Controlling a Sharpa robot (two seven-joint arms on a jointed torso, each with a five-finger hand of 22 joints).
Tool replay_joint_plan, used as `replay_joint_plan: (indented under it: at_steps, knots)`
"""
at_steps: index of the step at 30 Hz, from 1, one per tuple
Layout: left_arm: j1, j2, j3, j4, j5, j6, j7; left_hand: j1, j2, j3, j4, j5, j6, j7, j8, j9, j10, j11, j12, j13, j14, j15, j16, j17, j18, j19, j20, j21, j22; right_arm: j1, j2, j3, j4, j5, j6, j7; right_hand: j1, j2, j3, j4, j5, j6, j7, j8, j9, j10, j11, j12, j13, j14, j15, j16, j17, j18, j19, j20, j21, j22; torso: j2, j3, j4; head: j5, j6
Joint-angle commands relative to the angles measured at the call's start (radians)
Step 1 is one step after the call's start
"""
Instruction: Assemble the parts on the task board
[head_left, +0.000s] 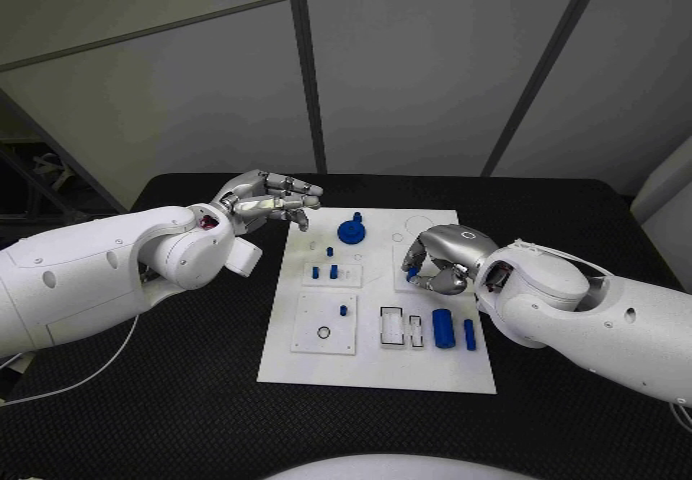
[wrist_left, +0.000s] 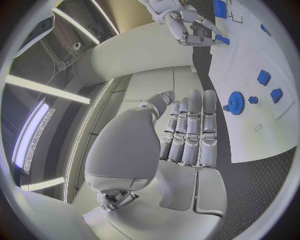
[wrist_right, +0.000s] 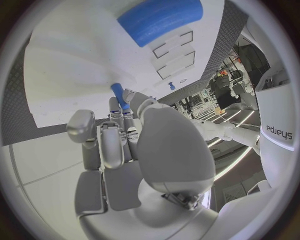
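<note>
While left hand (head_left: 268, 205) hovers off the board's (head_left: 378, 370) far-left corner, fingers straight and pressed together, empty, gear (head_left: 352, 233) sits on the far part of the board; right hand (head_left: 440, 262) pinches a blue peg (wrist_right: 119, 95) above the board's right side.

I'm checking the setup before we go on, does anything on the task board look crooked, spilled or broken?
Nothing stands out. The task board lies flat, the blue gear sits on it, and the right hand holds a small blue peg.

Lab: grey wall panels (head_left: 418, 80), black table (head_left: 173, 400)
</note>
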Motion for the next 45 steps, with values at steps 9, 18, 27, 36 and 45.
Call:
replay_joint_plan:
  at_steps: [9,18,27,36,45]
  knots:
    - [0.000,0.003,0.001,-0.003,0.003,0.013,0.001,0.002,0.008,-0.006,-0.002,-0.003,-0.006,0.001,-0.002,0.001,-0.008,0.001,0.006,0.000,-0.003,0.003,-0.005,-0.002,0.005,-0.005,0.005,-0.006,-0.001,0.001,-0.036,0.020,0.102,0.004,-0.129,0.020,0.016,0.006,0.015,-0.008,0.005,0.008,0.000,0.002,0.003,0.022,-0.012,-0.002,0.004,0.051,-0.007,0.010,0.006,-0.013,0.013,-0.003,0.013,0.009,-0.002,-0.0004,0.0005,0.002,0.005]
    - [-0.003,0.008,0.001,-0.006,0.003,0.013,0.002,0.002,0.008,-0.006,-0.002,-0.003,-0.006,0.001,-0.002,0.001,-0.008,0.001,0.006,0.000,-0.003,0.003,-0.005,-0.002,0.005,-0.005,0.005,-0.006,-0.001,0.001,0.002,0.040,0.166,0.056,-0.146,0.048,0.014,0.004,0.023,-0.013,0.019,0.004,0.003,-0.003,0.002,0.020,-0.009,-0.008,0.006,0.052,-0.005,0.011,0.007,-0.013,0.014,-0.003,0.016,0.013,0.000,-0.0007,0.0007,0.005,0.008]
    - [-0.003,0.016,0.001,-0.007,0.003,0.015,0.003,0.002,0.011,-0.007,0.000,-0.003,-0.007,0.001,-0.002,0.001,-0.010,0.001,0.008,0.000,-0.002,0.003,-0.005,-0.002,0.005,-0.005,0.005,-0.006,-0.002,-0.011,0.116,0.031,0.128,0.091,-0.125,0.089,0.013,0.004,0.026,-0.015,0.023,0.002,0.004,-0.004,0.002,0.019,-0.008,-0.011,0.007,0.052,-0.005,0.011,0.007,-0.013,0.013,-0.002,0.017,0.013,0.001,-0.0028,0.0034,0.017,0.000]
    - [-0.003,0.024,0.001,-0.009,0.003,0.016,0.004,0.002,0.011,-0.007,0.000,-0.003,-0.007,0.001,-0.002,0.001,-0.010,0.001,0.008,0.000,-0.002,0.003,-0.005,-0.002,0.005,-0.005,0.005,-0.006,-0.002,-0.031,0.197,-0.037,0.080,0.089,-0.111,0.129,0.012,0.006,0.033,-0.019,0.036,-0.002,0.007,-0.008,0.002,0.017,-0.006,-0.017,0.009,0.052,-0.003,0.011,0.006,-0.013,0.010,-0.001,0.016,0.011,0.002,-0.0012,-0.0010,0.031,-0.008]
    - [-0.003,0.028,0.001,-0.012,0.003,0.016,0.004,0.001,0.012,-0.007,0.000,-0.003,-0.007,0.001,-0.001,0.001,-0.010,0.001,0.009,0.000,-0.002,0.003,-0.005,-0.003,0.005,-0.004,0.005,-0.007,-0.002,-0.041,0.215,-0.051,0.057,0.072,-0.062,0.127,0.011,0.005,0.033,-0.019,0.037,-0.002,0.007,-0.008,0.002,0.017,-0.006,-0.017,0.009,0.051,-0.003,0.010,0.004,-0.012,0.008,-0.001,0.015,0.009,0.000,-0.0001,-0.0002,0.036,-0.017]
